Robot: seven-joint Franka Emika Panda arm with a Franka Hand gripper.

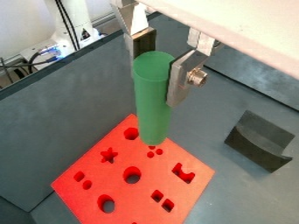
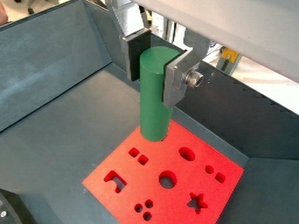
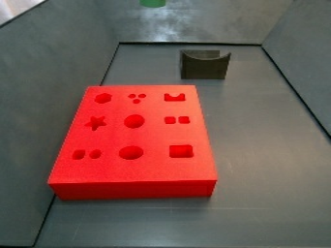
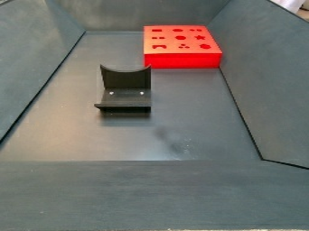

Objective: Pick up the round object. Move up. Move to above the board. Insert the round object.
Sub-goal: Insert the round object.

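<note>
We hold the round object (image 1: 152, 94) upright between the plates of the gripper (image 1: 158, 63), high above the board (image 1: 87, 194). Before we lower, we should centre the peg exactly over a circular hole (image 1: 132, 177) and keep it vertical

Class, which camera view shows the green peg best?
Either wrist view: the green peg hangs full-length in the claw above the red board. A side view catches only its tip; elsewhere it is out of frame.
</note>
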